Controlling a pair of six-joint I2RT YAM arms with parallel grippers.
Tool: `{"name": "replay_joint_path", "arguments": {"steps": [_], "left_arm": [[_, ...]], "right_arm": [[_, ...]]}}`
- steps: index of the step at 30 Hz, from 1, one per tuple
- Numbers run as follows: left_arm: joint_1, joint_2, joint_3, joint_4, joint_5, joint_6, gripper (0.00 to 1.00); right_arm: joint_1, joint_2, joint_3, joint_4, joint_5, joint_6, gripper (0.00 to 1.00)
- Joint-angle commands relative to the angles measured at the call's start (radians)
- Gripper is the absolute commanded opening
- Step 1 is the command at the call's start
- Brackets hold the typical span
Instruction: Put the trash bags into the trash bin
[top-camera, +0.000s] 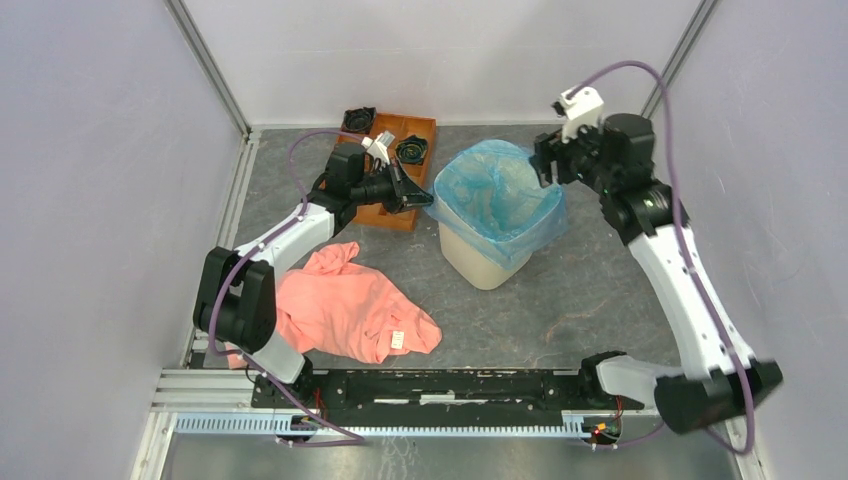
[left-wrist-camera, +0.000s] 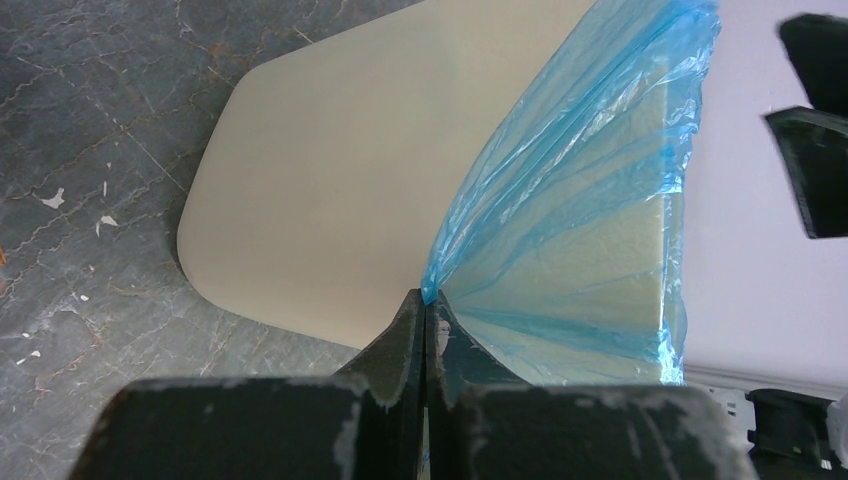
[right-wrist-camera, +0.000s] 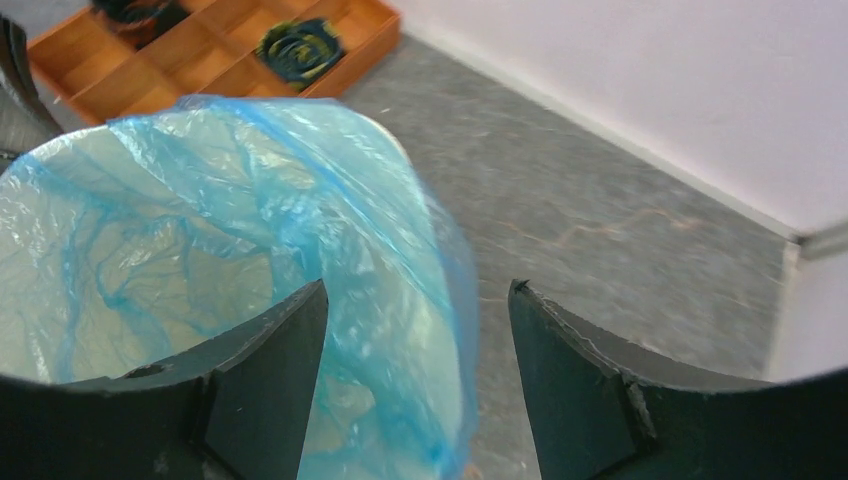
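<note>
I see trash bag, thin wrinkly light-blue film, lining cream trash bin and folded over its rim, bin on tabletop just ahead of left pincer, left pincer pinched tight on stretched bag edge, right pincer spread wide, bag rim below its jaws

Left tool pinched closed, right tool jaws spread wide
</note>
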Motion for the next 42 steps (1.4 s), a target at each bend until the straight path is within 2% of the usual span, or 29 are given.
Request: {"name": "replay_joint_path", "arguments": {"steps": [1,4,15,21,25,30,32,34,36,38,42], "left_arm": [[-0.011,-0.029,0.051,0.005,0.009,0.001,0.02],[-0.012,-0.026,0.061,-0.004,0.012,0.003,0.02],[-0.017,-0.029,0.055,0.003,0.005,0.000,0.02],[-0.017,-0.024,0.057,0.002,0.007,0.000,0.02],[-0.019,-0.027,0.056,-0.004,0.006,0.004,0.02],[-0.019,-0.030,0.052,-0.009,0.005,0.009,0.02],[-0.019,-0.031,0.053,-0.017,0.003,0.014,0.02],[-0.019,-0.033,0.054,-0.024,0.002,0.020,0.02],[-0.018,-0.036,0.052,-0.029,-0.001,0.024,0.02],[-0.019,-0.038,0.051,-0.031,-0.003,0.026,0.02],[-0.019,-0.037,0.051,-0.031,-0.003,0.027,0.02]], "right_arm": [[-0.001,0.077,0.020,0.166,-0.219,-0.039,0.73],[-0.001,0.125,0.026,0.200,-0.226,-0.034,0.69],[-0.001,0.221,0.012,0.257,-0.237,-0.068,0.68],[-0.002,0.276,0.037,0.256,-0.243,-0.062,0.51],[-0.001,0.299,0.055,0.248,-0.226,-0.069,0.35],[-0.001,0.300,0.054,0.278,-0.185,-0.048,0.29],[-0.001,0.315,0.074,0.262,-0.174,-0.038,0.30],[0.000,0.325,0.097,0.240,-0.188,-0.029,0.46],[-0.001,0.316,0.095,0.243,-0.200,-0.019,0.51],[-0.002,0.304,0.088,0.254,-0.189,-0.002,0.49],[-0.006,0.299,0.093,0.263,-0.188,0.012,0.37]]}}
